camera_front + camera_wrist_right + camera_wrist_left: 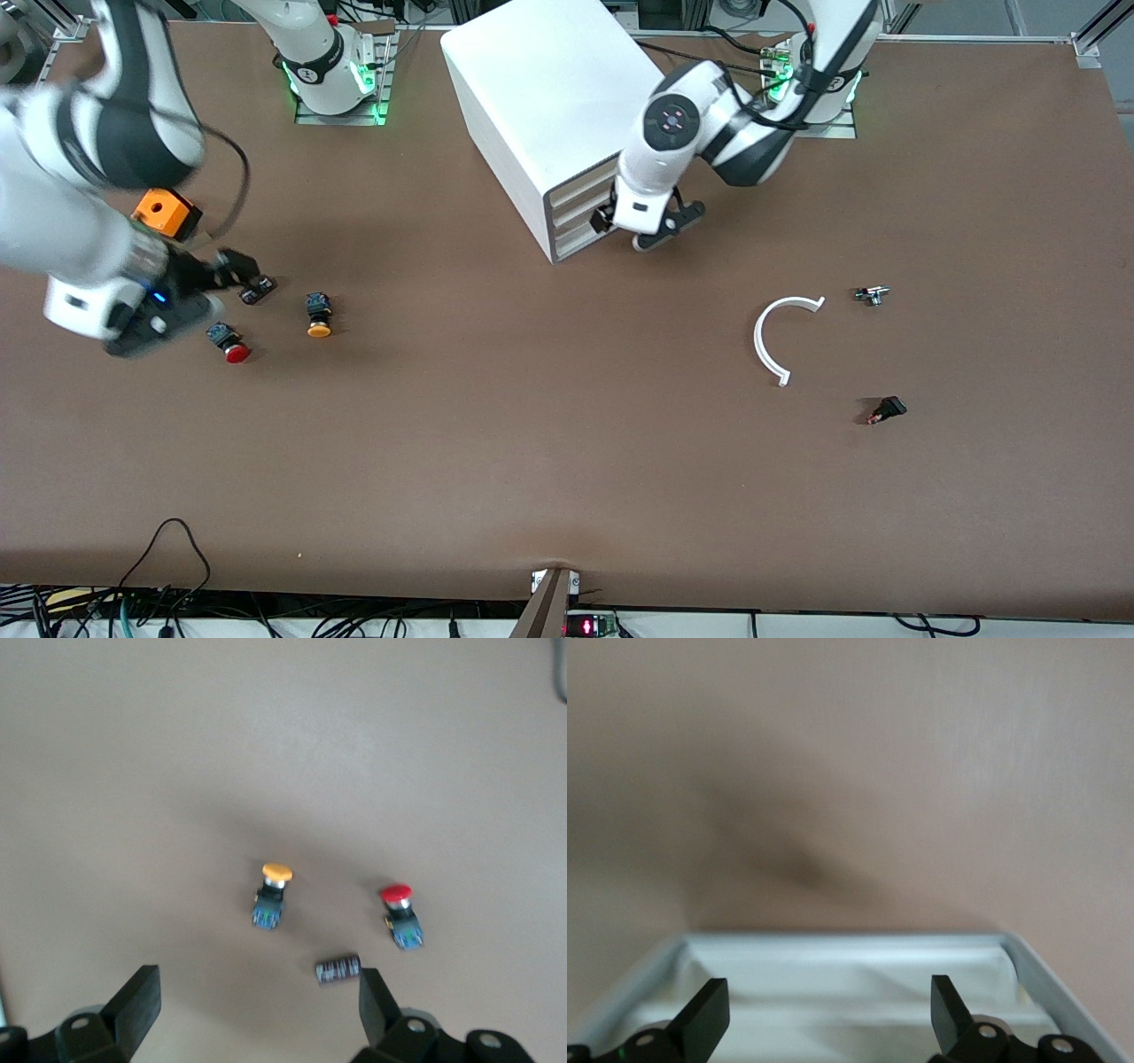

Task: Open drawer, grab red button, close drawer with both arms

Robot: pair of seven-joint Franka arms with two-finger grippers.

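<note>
At the cabinet's (pixel 540 115) front the left gripper (pixel 640 226), fingers spread and empty, moves near the shut drawer (pixel 842 979), while the right gripper (pixel 232 270), also spread, hovers by the ungrabbed red button (pixel 229 344) on the table (pixel 532 425)

Table (pixel 567 461): matt brown covering, cloth-like, with a slight wrinkle at the edge nearest the front camera.

Cabinet (pixel 540 97): smooth white, plastic-looking, faint sheen on top.

Drawer (pixel 850 988): pale, smooth, lightly glossy walls.

Arms (pixel 709 115): glossy white shells, dark grey matt joints, black cables.

Left gripper (pixel 828 1014) and right gripper (pixel 257 1005): matt black fingers.

Button (pixel 232 346): shiny red cap, dull dark body.

Orange-yellow button (pixel 319 317): glossy cap.

Orange cube (pixel 159 211): smooth, plastic-looking.

White arc (pixel 772 341): matt white plastic.
</note>
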